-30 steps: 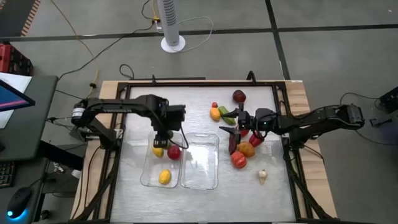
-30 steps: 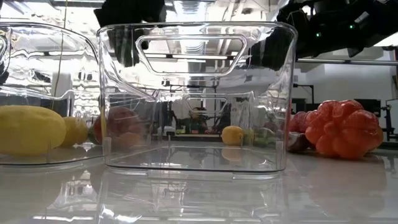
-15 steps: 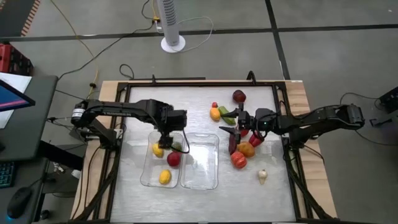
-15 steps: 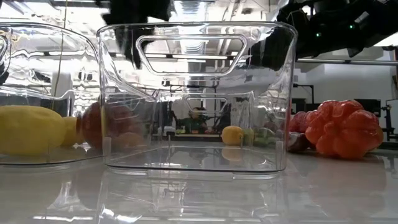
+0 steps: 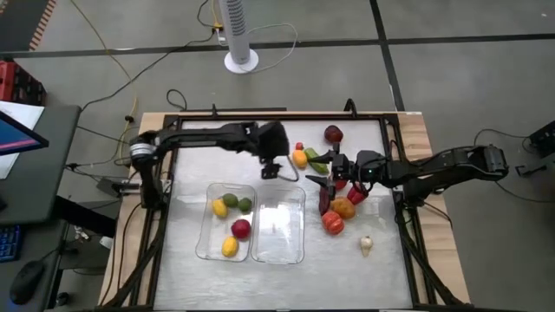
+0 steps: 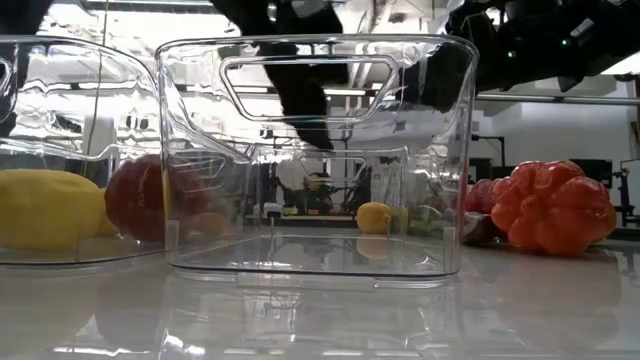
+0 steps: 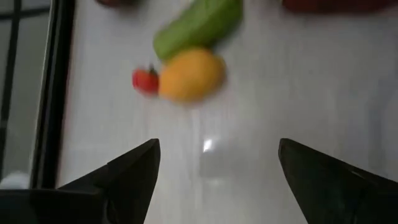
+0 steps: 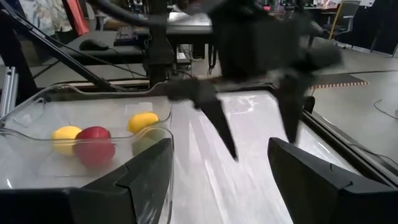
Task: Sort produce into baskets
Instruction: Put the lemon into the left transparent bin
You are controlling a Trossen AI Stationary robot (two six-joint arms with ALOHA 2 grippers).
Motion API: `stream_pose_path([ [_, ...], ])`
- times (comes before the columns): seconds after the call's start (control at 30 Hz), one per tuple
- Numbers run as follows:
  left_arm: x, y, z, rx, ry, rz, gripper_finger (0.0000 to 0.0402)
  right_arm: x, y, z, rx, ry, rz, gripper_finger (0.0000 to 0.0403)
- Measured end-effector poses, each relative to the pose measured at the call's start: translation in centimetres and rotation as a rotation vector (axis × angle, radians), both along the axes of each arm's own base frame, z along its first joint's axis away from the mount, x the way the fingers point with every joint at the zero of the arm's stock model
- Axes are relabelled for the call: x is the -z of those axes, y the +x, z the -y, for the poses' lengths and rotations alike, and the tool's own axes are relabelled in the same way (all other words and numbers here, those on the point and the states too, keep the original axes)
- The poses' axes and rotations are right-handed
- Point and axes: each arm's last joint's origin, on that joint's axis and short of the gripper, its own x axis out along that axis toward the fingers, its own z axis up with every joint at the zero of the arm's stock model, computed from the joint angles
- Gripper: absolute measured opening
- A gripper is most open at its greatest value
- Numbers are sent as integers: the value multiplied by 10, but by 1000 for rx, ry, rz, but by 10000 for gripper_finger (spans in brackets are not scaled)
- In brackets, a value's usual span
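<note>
The two clear baskets stand side by side near the table's middle. The left basket [image 5: 205, 236] holds two yellow pieces, a red fruit [image 5: 241, 229] and green pieces [image 5: 238, 203]; the right basket [image 5: 279, 227] holds nothing. My left gripper [image 5: 271, 170] hovers open beyond the baskets' far edge, near an orange-yellow fruit [image 7: 191, 74], a small red piece [image 7: 145, 81] and a green piece [image 7: 198, 23]. My right gripper [image 5: 333, 178] stands open beside a cluster of loose produce: a red piece [image 5: 356, 196], an orange piece [image 5: 344, 208] and a ribbed red-orange piece [image 5: 333, 223].
A dark maroon piece [image 5: 334, 134] lies near the far edge and a whitish garlic-like piece [image 5: 366, 246] toward the near right. A black frame [image 5: 260, 115] rims the table. Bare tabletop lies in front of the baskets.
My left gripper has moved away from above the left basket and swung toward the table's far right, up to the orange-yellow fruit. The red fruit in the left basket has rolled a little toward the near edge. Green pieces now show where the gripper stood.
</note>
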Motion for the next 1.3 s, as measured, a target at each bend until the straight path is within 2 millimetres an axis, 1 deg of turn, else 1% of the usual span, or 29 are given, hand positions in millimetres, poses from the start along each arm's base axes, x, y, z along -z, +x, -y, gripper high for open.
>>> stream_pose_path([
  [0.1,14,14,-19,46,-42,38,314,1,0,0,2,-5,-8,291],
  [0.23,28,33,-36,112,-125,88,314,1,0,0,2,-12,-7,291],
  [0.3,39,44,-40,119,-148,84,314,0,0,0,1,-15,-4,291],
  [0.37,48,56,-41,118,-134,72,314,0,0,0,1,-15,-5,291],
  [0.47,54,71,-42,111,-93,73,314,2,0,0,2,-14,-19,291],
  [0.53,61,78,-41,117,-76,53,314,2,0,0,2,-13,-25,291],
  [0.67,73,81,-36,152,-15,-41,314,2,0,0,2,-15,-29,291],
  [0.8,76,80,-29,162,49,-104,314,2,0,0,2,-16,-24,291],
  [0.9,81,81,-27,154,64,-135,313,2,-1,0,2,-16,-26,291],
  [1.0,83,79,-26,141,76,-163,310,2,0,0,2,-16,-22,291],
  [1.1,84,76,-26,137,74,-200,286,1,0,0,3,-16,-17,291],
  [1.3,84,75,-25,136,71,-211,202,1,0,0,3,-17,-11,291],
])
